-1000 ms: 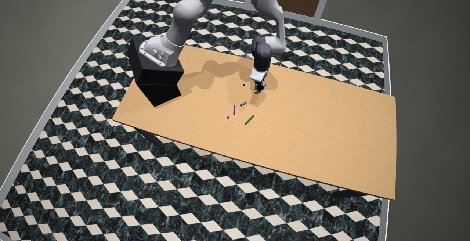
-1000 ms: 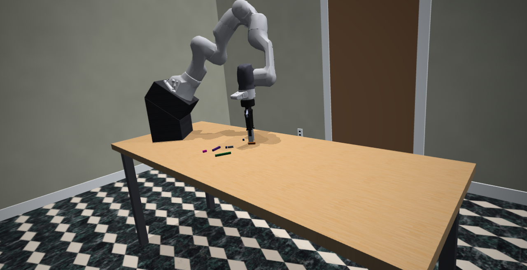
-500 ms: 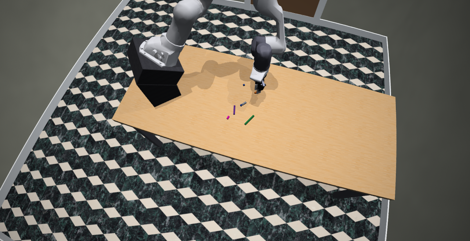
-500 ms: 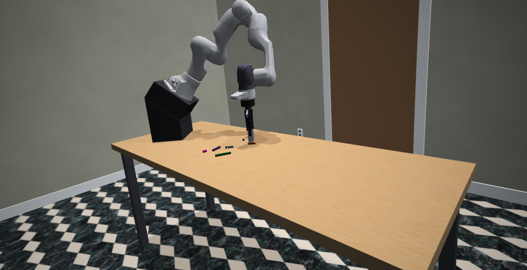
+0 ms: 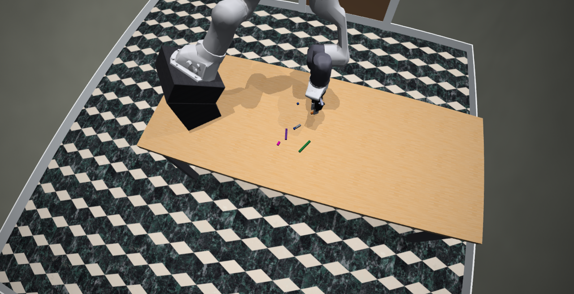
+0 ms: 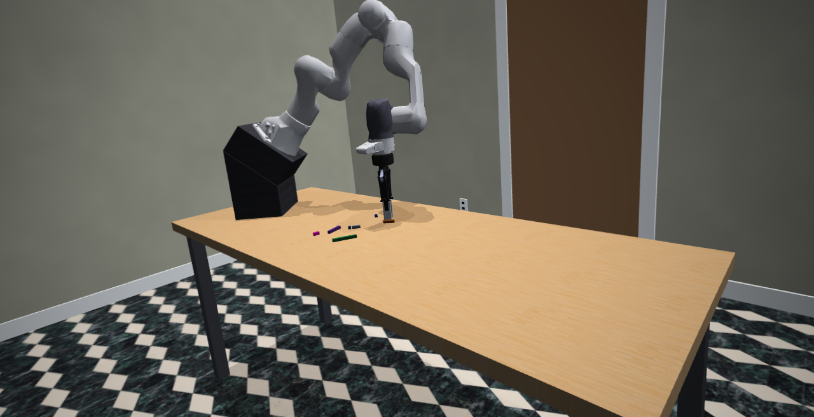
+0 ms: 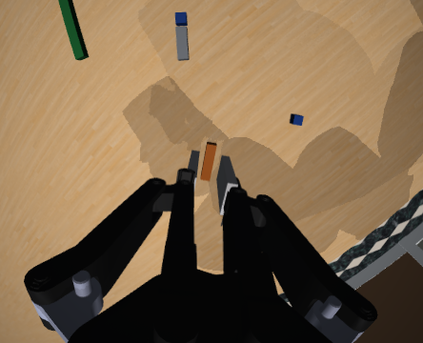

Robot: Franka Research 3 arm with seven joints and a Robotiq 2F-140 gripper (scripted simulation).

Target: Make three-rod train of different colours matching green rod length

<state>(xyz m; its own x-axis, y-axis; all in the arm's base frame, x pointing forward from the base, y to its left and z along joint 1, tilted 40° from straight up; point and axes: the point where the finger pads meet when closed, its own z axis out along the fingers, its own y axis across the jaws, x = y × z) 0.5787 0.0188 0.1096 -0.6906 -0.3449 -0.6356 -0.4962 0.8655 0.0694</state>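
Orange rod [image 5: 312,113] [image 6: 388,220] [image 7: 208,163] lies flat on the table [image 5: 381,151] [image 6: 483,278] [image 7: 54,143], between the fingertips of the claw [image 5: 314,111] [image 6: 388,217] [image 7: 208,166]. The claw stands slightly apart, clamped on nothing, with a gap visible on either side of the rod.

Your robot wears smooth pale-grey, rounded arm shells [image 5: 229,13] [image 6: 313,75], with a dark charcoal section [image 5: 319,67] [image 6: 379,119] near the wrist; your end effector [image 5: 315,111] [image 6: 388,219] [image 7: 208,166] has angular black linkages, grey pads [image 7: 226,173] and silvery round pins [image 7: 82,284].
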